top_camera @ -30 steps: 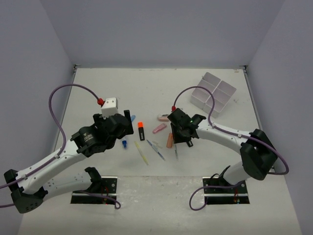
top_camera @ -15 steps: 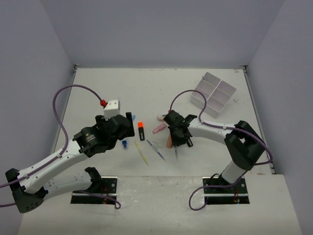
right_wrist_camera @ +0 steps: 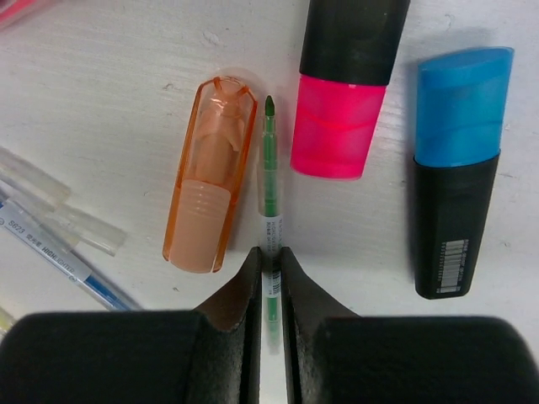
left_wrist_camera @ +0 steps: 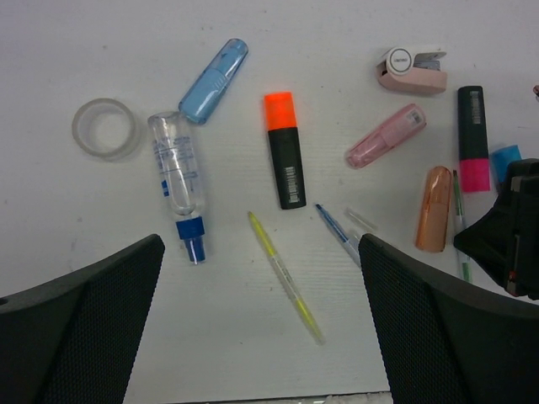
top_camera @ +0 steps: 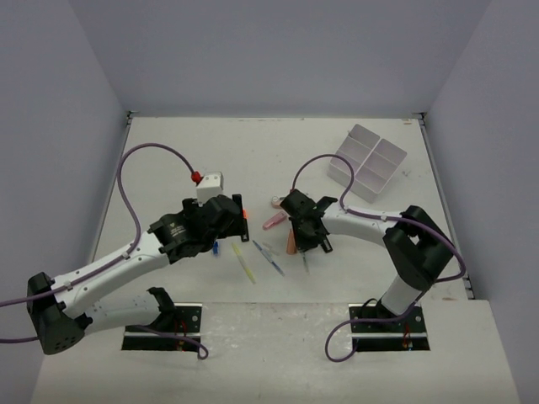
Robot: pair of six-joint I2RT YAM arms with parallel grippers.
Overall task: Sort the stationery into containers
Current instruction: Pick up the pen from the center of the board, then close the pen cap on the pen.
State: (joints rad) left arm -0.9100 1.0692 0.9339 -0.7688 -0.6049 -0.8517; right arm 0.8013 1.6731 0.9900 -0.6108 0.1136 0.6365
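Right gripper [right_wrist_camera: 269, 257] is pinched onto the green pen [right_wrist_camera: 269, 181] mid-frame, between an orange eraser [right_wrist_camera: 209, 177] and a pink highlighter [right_wrist_camera: 341, 84], left gripper [left_wrist_camera: 259, 248] hangs wide apart, tray [top_camera: 367, 162] sits upper right.

The translucent orange plastic case [right_wrist_camera: 209, 177] looks glossy and smooth, as do the pink plastic highlighter cap [right_wrist_camera: 337, 126] and the thin green translucent plastic pen [right_wrist_camera: 269, 181]. The white tabletop [right_wrist_camera: 101, 84] is matt and faintly ribbed.
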